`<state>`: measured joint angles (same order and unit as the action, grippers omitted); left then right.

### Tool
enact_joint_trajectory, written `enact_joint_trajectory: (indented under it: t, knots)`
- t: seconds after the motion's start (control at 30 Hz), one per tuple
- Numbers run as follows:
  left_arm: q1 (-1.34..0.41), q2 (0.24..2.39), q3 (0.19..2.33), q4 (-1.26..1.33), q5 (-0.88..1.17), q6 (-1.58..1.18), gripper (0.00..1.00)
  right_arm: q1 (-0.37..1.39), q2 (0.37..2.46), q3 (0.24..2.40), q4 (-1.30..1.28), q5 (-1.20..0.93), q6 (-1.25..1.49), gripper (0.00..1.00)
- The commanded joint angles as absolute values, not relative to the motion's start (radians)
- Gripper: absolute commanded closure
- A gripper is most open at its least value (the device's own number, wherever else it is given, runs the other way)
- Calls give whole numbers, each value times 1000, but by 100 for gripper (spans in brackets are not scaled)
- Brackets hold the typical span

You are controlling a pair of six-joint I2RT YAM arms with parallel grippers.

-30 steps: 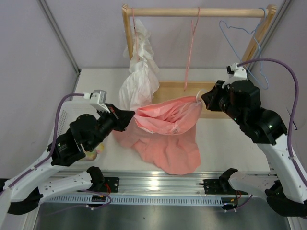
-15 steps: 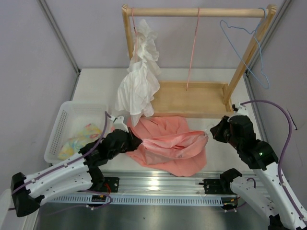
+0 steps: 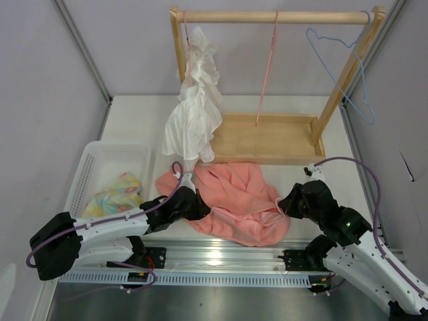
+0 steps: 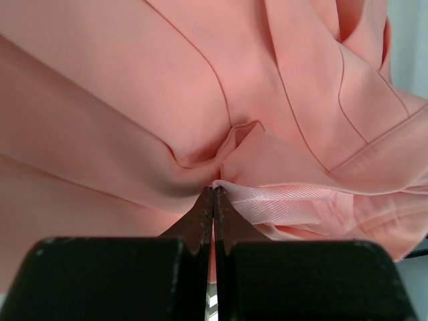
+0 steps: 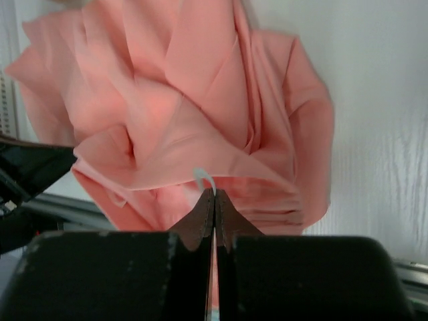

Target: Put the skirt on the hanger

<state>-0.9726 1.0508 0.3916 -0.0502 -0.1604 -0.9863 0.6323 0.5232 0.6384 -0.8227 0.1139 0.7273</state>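
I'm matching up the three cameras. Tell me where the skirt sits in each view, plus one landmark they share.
Top external: skirt lower centre, heaped between left gripper and right gripper.
Left wrist: skirt fills nearly the whole picture, pinched at bottom centre.
Right wrist: skirt upper centre and left, pinched likewise.
Shared landmark: the white table beside it.

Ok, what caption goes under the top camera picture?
Left end effector and right end effector pinch the skirt on the table; the hanger hangs on the wooden rack behind.
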Motion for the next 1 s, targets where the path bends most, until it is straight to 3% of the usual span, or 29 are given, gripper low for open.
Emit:
enact_joint_trajectory:
  t: [0.0, 0.1, 0.2, 0.3, 0.4, 0.57, 0.87, 0.97]
  knots:
    - [-988, 1058, 396, 49, -112, -963, 100, 735, 555, 638, -746, 233, 819, 100]
    - [-988, 1045, 477, -55, -145, -899, 100, 801, 609, 650, -738, 316, 841, 100]
    - [-991, 984, 532, -107, -170, -853, 88, 805, 647, 678, -704, 318, 825, 100]
    - [-994, 925, 577, -178, -198, -812, 69, 808, 681, 712, -707, 327, 816, 100]
    - [-1006, 884, 644, -222, -212, -767, 64, 813, 689, 726, -700, 321, 810, 100]
    - [-1067, 932, 754, -262, -169, -692, 64, 856, 706, 768, -719, 362, 816, 100]
    - [-1362, 1126, 897, -375, -250, -667, 85, 876, 749, 795, -715, 379, 807, 100]
    - [-1433, 1181, 920, -429, -265, -661, 85, 882, 749, 799, -715, 380, 805, 100]
